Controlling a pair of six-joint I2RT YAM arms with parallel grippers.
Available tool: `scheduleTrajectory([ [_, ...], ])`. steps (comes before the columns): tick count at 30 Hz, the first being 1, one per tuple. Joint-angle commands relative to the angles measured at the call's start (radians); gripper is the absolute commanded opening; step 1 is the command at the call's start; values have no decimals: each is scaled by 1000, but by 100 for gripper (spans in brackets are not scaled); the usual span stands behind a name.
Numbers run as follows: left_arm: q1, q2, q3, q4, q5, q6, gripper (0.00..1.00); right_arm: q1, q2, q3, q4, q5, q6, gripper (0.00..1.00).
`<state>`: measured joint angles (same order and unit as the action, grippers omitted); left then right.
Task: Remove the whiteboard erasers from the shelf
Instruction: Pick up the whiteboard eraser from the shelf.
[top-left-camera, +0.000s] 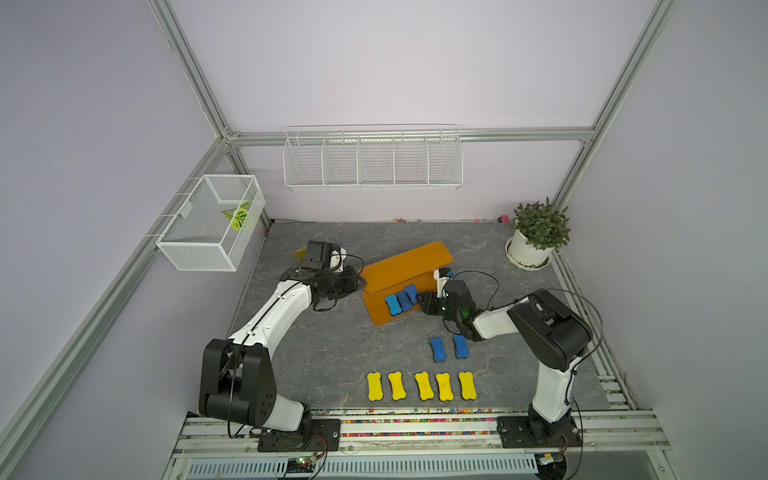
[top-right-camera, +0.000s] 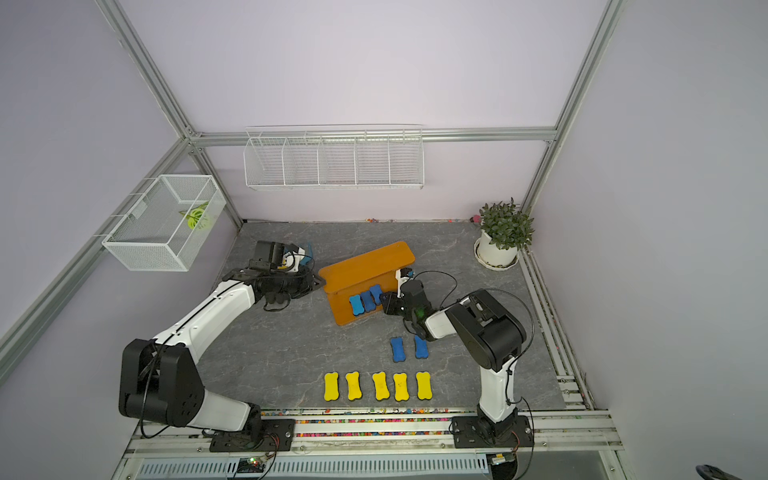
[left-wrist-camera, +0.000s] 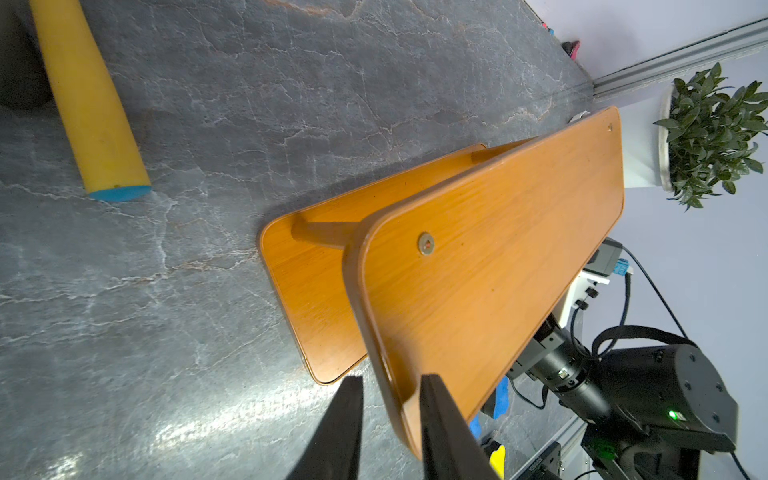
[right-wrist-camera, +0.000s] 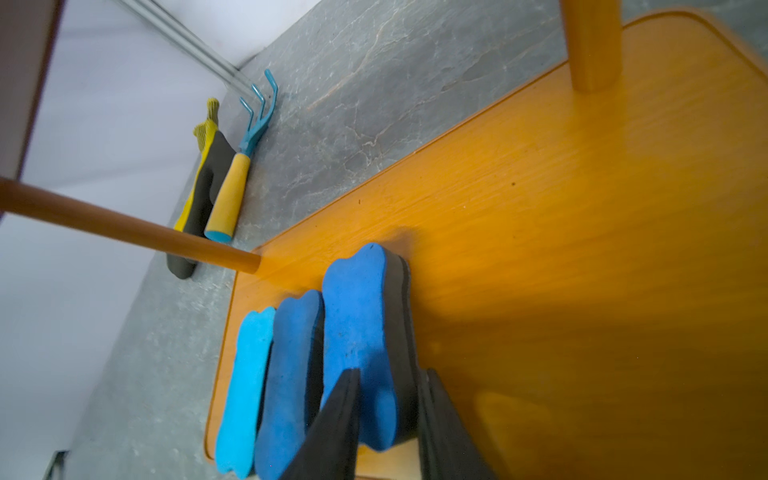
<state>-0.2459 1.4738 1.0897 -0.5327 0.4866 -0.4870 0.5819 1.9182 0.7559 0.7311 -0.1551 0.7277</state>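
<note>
— Where does the job stand?

— Seven pads are off already. The yellow erasers (top-left-camera: 422, 385) lie in a row along the front edge of the counter (top-left-camera: 316, 353), and two blue erasers (top-left-camera: 437, 349) lie just behind them. Three more stand on edge, side by side, on the lower board (right-wrist-camera: 540, 249) of the shelf (top-left-camera: 405, 262), mid-counter.

— And your end effectors?

— My left end effector (left-wrist-camera: 392, 377) is clamped over the rim of the top board (left-wrist-camera: 519, 249) at a corner, steadying the shelf. My right end effector (right-wrist-camera: 390, 374) straddles the end eraser (right-wrist-camera: 357, 316), the one nearest the counter's right edge. It has one finger on the blue face and one on the dark underside. It looks clenched on the pad, though the wrist view is too close for me to swear the dark-side finger is seated.

— How do you get it out cleanly?

— I'd draw it straight out toward the counter's front edge, low enough to miss the top board and with no twist. Its neighbour (right-wrist-camera: 295, 374) sits right against it and could tip or drag along. The left hold should stay firm so the shelf doesn't slide.
</note>
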Motion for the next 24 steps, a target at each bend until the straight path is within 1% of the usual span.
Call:
scheduleTrajectory([
  [1, 1, 12, -4, -12, -12, 16, 29, -2, 19, -3, -7, -1, 4, 22],
  [8, 2, 7, -4, -11, -13, 13, 30, -2, -10, -24, -24, 5, -1, 0],
  [16, 2, -14, -5, -13, -24, 11, 31, -2, -101, -56, -72, 31, -2, 0],
  [21, 1, -33, -10, -13, -35, 7, 31, 3, -229, -115, -130, 78, 4, 0],
  [24, 2, -40, -10, -11, -31, 5, 32, 34, -327, -156, -206, 119, -10, 0],
])
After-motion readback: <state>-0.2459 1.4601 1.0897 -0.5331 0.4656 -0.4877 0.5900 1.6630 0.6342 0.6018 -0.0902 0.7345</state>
